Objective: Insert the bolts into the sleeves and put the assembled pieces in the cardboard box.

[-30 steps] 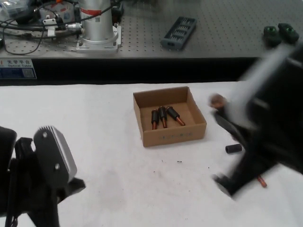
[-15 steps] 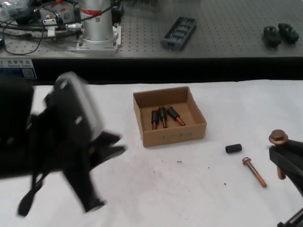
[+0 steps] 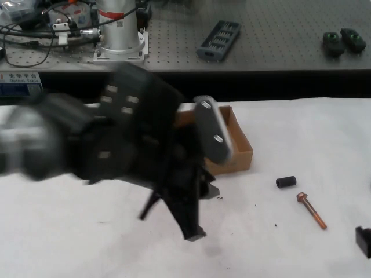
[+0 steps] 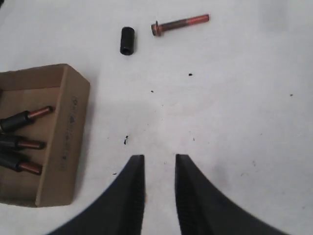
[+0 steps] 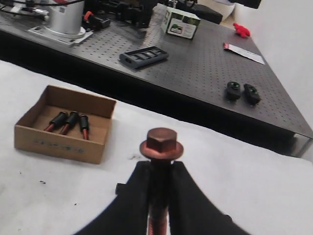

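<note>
bench: white cloth | behind: perforated table | silver post

A laboratory: past the right gripper, a black optical table with its grid of holes runs behind the white-covered bench, carrying a metal column base, cables and a slotted black tray.

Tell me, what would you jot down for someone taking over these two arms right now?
Left gripper: open, empty, over the white cloth beside the cardboard box.
Right gripper: shut on a bolt.
Done: three assembled pieces lie in the box.
To do: a loose sleeve and a loose bolt lie on the cloth; the held bolt has no sleeve yet.
</note>
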`<state>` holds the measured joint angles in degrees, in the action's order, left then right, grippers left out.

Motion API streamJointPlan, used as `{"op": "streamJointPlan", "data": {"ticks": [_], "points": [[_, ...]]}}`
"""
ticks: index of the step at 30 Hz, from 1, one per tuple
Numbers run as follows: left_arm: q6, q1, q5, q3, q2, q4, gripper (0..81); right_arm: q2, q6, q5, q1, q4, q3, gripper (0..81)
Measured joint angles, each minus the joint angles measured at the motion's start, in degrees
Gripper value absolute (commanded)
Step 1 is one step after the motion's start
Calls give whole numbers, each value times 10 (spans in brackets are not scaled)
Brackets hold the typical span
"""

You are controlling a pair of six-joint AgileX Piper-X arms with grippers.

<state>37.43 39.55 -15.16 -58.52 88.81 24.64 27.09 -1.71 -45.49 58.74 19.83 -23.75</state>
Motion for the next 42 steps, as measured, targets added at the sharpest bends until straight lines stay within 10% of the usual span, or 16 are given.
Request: {"op": "streamJointPlan", "data": {"ticks": [12, 42], "points": [[76, 48, 98, -151, 199, 42, 172, 0, 21, -96, 0, -4, 0, 66], [76, 75, 73, -445, 430, 80, 312, -185, -47, -133, 0, -39, -4, 66]]}}
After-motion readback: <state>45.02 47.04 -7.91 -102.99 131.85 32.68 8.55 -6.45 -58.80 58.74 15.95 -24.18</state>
